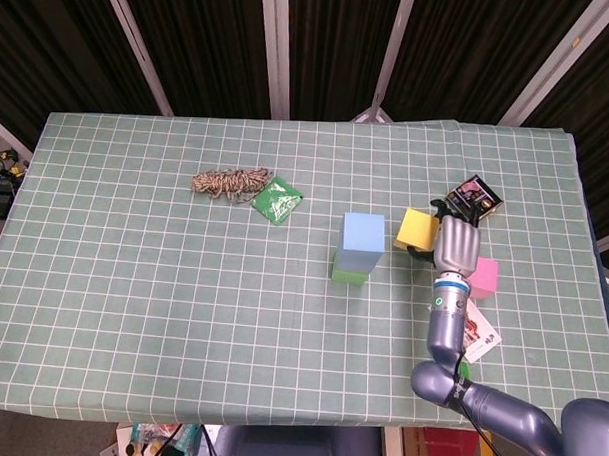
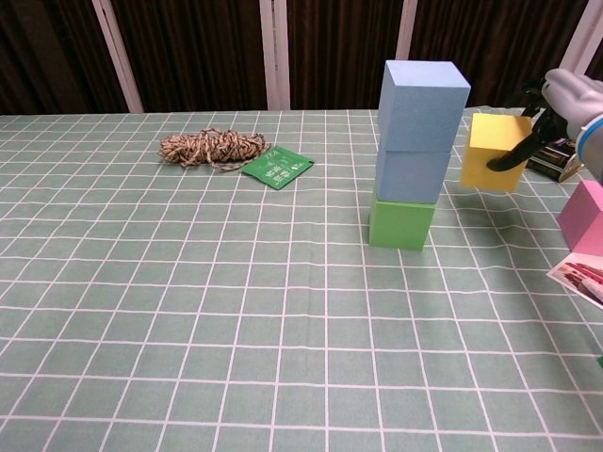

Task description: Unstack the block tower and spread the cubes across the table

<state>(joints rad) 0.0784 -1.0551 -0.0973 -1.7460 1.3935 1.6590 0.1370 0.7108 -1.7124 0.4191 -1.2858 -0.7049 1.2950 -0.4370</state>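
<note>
Currently right hand (image 2: 565, 99) grips the yellow cube (image 2: 496, 151), held off the checked green tablecloth (image 1: 134, 252), right of the tower and apart from it. Tower: matte foam, two blue cubes (image 2: 421, 122) on a green cube (image 2: 400, 222), edges square. Pink cube (image 2: 584, 217) sits near the right edge, beside a printed card (image 2: 579, 278). Frayed twine bundle (image 2: 211, 147) and glossy green packet (image 2: 278, 167) lie at the back, just left of the middle. Left hand isn't visible.

Tabletop (image 1: 132, 282) under green checked cloth, matt, bit wrinkly. Blue cubes (image 2: 422, 94), green cube (image 2: 400, 224), yellow cube (image 2: 494, 151), pink cube (image 2: 584, 217) look like matt foam. Twine bundle (image 2: 211, 147) rough, fibrous. Green packet (image 2: 278, 167) slightly glossy. Right hand (image 1: 458, 246) smooth grey plastic, fingers (image 2: 516, 155) black.
</note>
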